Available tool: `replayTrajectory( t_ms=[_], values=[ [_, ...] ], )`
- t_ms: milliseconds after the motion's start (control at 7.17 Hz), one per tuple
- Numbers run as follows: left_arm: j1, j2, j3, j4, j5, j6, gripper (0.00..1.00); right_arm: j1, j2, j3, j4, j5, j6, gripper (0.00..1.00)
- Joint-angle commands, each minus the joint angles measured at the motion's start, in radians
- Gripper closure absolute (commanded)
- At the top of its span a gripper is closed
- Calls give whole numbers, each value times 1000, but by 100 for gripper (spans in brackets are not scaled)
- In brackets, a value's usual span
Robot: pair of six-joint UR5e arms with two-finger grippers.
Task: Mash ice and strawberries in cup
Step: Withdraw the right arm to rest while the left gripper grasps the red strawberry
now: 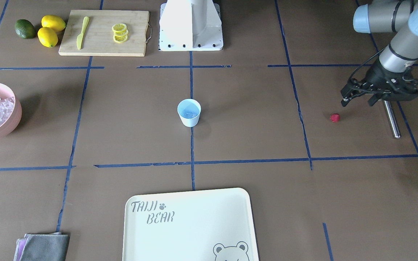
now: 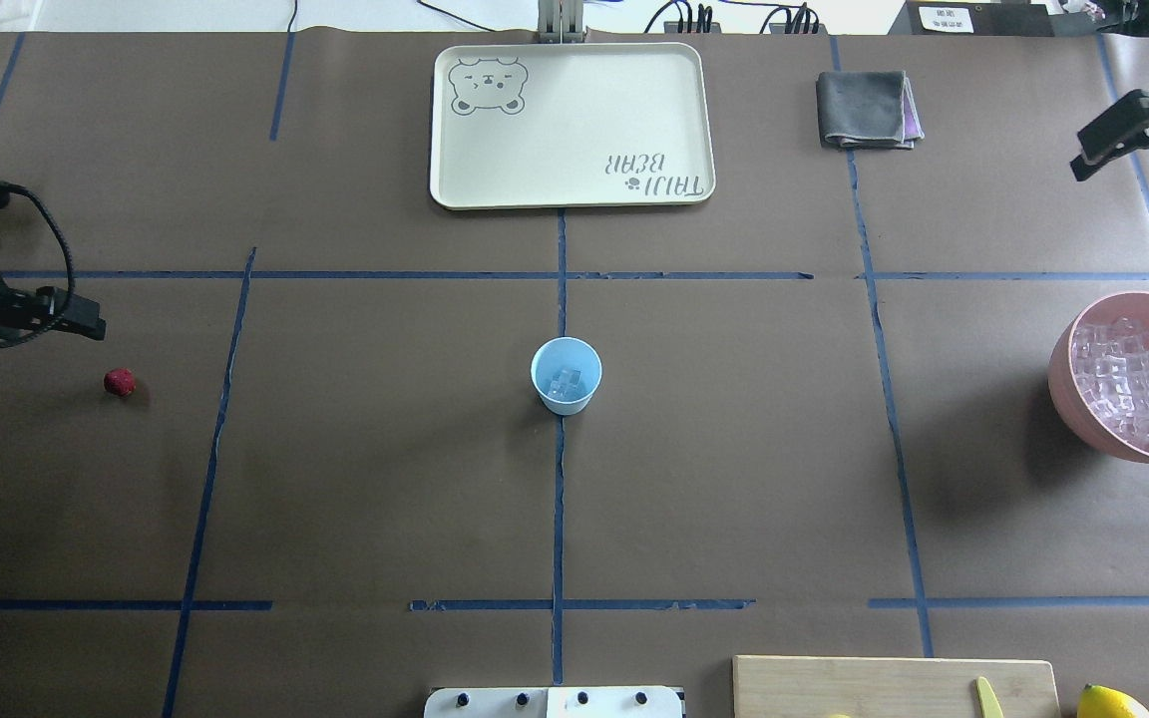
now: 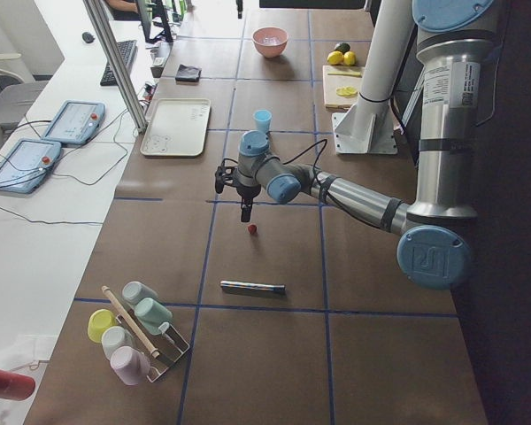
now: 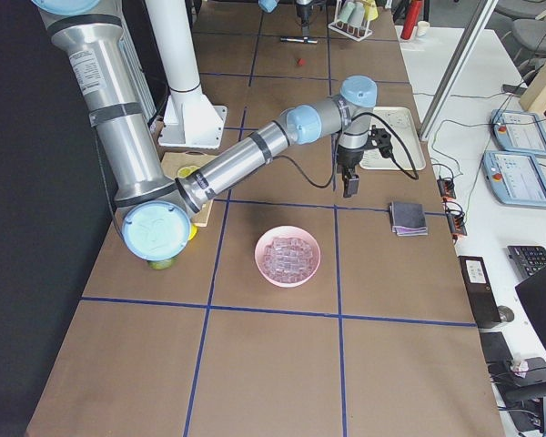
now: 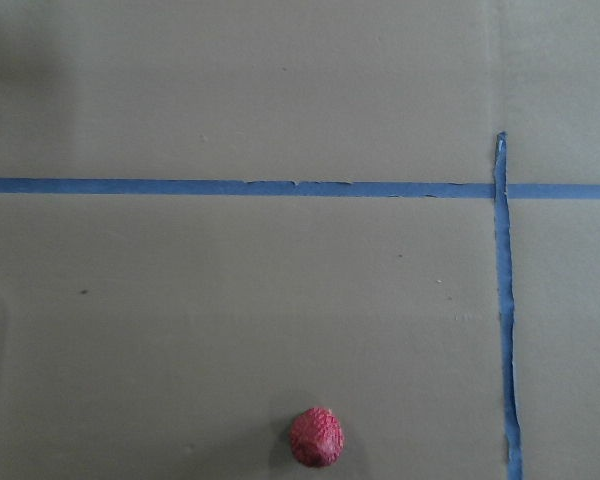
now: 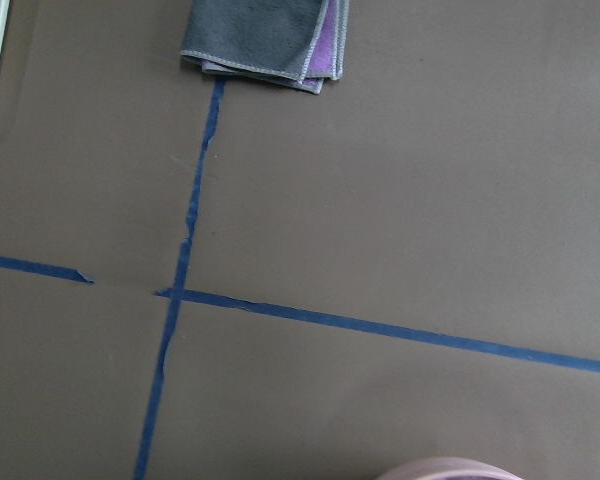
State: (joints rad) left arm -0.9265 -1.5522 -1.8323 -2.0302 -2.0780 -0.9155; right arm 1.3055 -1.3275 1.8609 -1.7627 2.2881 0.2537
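metal rod (image 1: 391, 119) lies near strawberry (image 1: 335, 117)

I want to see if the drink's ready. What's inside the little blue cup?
A few clear ice cubes lie in the cup. No strawberry: it sits on the table. The cup's bottom under the ice is hidden.

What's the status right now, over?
Left gripper open, empty, near strawberry. Right gripper open, empty. Cup holds ice, no berry yet. Nothing between strawberry and cup.

arms (image 3: 438, 115): silver tubes, pale-blue joint caps | left gripper (image 1: 357, 102): black, looped cable | base (image 1: 191, 29): white, seemingly bolted
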Motion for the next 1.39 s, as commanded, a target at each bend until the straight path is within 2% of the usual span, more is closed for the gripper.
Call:
replayTrajectory(
  t_ms=[0, 139, 558, 697, 837, 976, 1115, 1255],
  values=[
    [83, -20, 149, -155, 67, -65, 2, 67, -164, -2, 159, 30, -51, 1],
    [107, -23, 160, -157, 84, -69, 2, 78, -195, -2, 178, 36, -51, 1],
    [117, -26, 166, -156, 78, -79, 3, 80, -196, -3, 177, 33, -45, 1],
    [117, -26, 166, -157, 76, -80, 18, 80, -196, -3, 177, 33, -45, 1],
    [117, -25, 165, -157, 75, -80, 66, 83, -194, -3, 177, 33, -47, 1],
    [117, -25, 165, -153, 70, -74, 91, 83, -194, -3, 177, 33, -50, 1],
    [117, -26, 162, -147, 23, -75, 96, 83, -193, -3, 177, 31, -45, 1],
    [111, -23, 150, -144, 15, -74, 100, 83, -193, -5, 171, 31, -45, 1]
  ],
)
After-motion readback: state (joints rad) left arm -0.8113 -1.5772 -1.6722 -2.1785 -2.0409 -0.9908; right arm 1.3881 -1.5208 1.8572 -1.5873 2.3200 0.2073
